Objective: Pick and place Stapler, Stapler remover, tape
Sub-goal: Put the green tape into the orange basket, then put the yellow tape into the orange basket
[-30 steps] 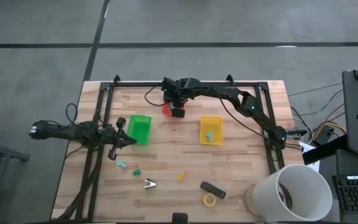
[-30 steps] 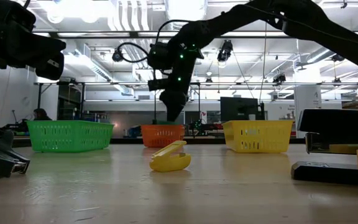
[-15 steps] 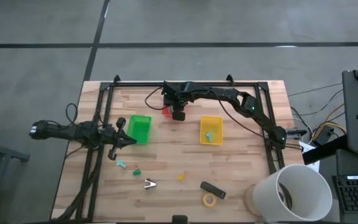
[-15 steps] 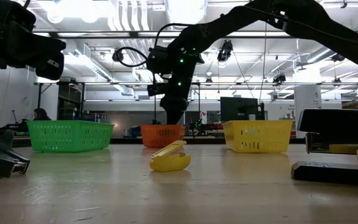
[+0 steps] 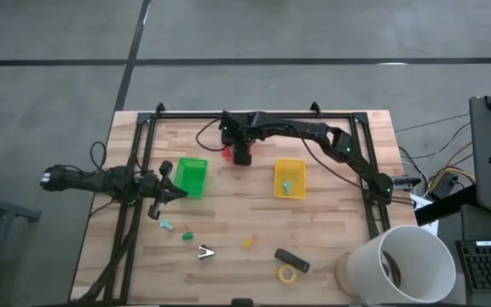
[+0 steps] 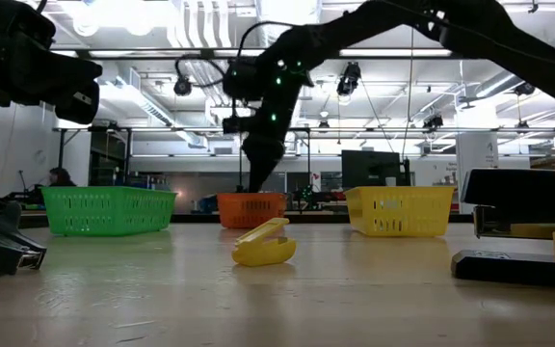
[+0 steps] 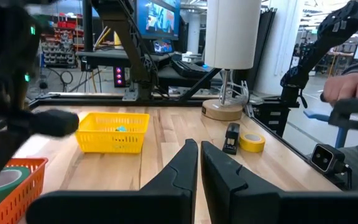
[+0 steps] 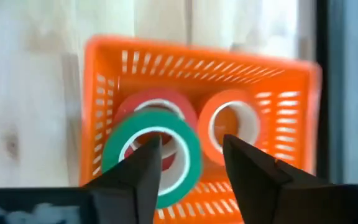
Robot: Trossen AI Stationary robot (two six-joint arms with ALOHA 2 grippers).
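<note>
My left gripper (image 5: 162, 189) sits parked at the table's left side beside the green basket (image 5: 191, 176), fingers pressed together with nothing between them (image 7: 197, 168); it waits. Near it on the bare wood lie small teal and green claw pieces (image 5: 167, 225) and a silver one (image 5: 205, 251), none of them my present concern. Moving right, my right gripper (image 5: 242, 153) hangs over the orange basket (image 5: 228, 152) at the far edge of the table. Its fingers stand apart and empty (image 8: 185, 165), and beneath them the basket holds three tape rolls: the green tape (image 8: 154, 155) lying on top of a red roll (image 8: 157, 102), with an orange roll (image 8: 232, 124) beside them. Risk one: the green roll rests stacked and overlapping, so if I lift away carelessly a fingertip could catch its rim and drag it, or tip the light basket. Risk two: the basket sits close to the table frame, and a sideways retreat could nudge it against the rail. Further right stands the yellow basket (image 5: 289, 177) with a pale teal item inside; my arm passes over it on any move toward the near edge, so low travel could clip its wall. Still out on the table, near the front right, are the stapler (image 5: 291, 258) and the yellow tape (image 5: 287, 274), lying just beside each other; judged from that closeness, a grasp on one could knock the other toward the edge.
</note>
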